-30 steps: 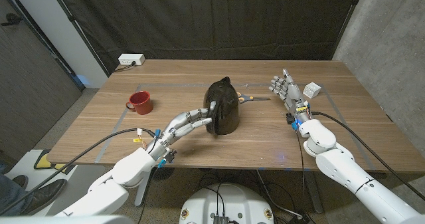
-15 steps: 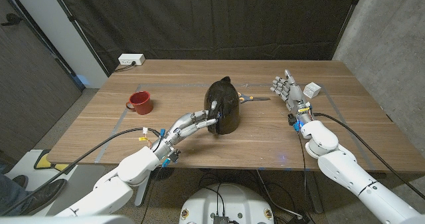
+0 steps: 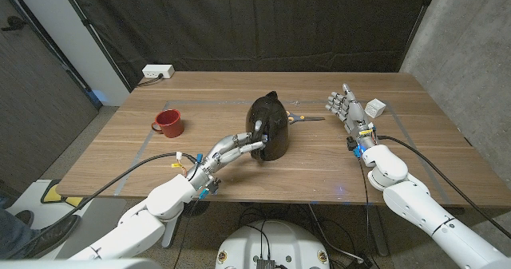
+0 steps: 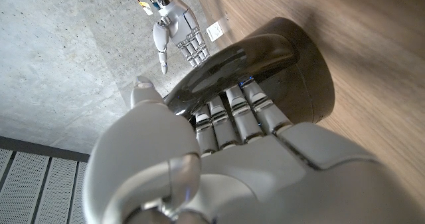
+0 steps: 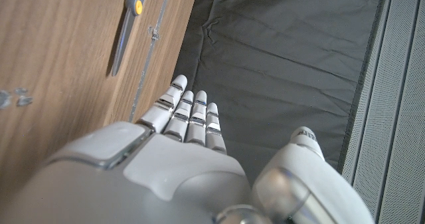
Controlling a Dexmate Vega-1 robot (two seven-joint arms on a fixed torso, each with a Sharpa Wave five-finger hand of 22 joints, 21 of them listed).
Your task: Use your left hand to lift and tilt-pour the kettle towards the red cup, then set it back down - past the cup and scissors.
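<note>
Walnut-toned wood of the table (image 3: 415,165) carries everything we work with, and the biggest thing on it is the black kettle (image 3: 270,127), standing upright directly ahead of our left hand (image 3: 237,145). Our fingers (image 4: 234,108) lie against the kettle's glossy handle (image 4: 226,64), reaching along it, and the thumb rises on the other side; we cannot tell from these views whether the grip has fully closed, so we judge it a grasp being formed rather than a secured hold. The kettle rests on its base, not lifted.

Our right hand (image 3: 342,106) stands well off to the far side of the kettle from the left hand, fingers straight and spread, holding nothing. It is much farther from the handle than the left, which suits the task.

Next in size, the red cup (image 3: 168,122) sits out to the left of our left hand and somewhat farther from us, well apart from the kettle. So the pour has to swing leftward, away from the right hand.

Smallest, the scissors (image 3: 299,116) lie just beyond the kettle, between it and the right hand, their long axis running across the table from kettle toward that hand. The set-down spot lies past them and the cup, farther from us.
</note>
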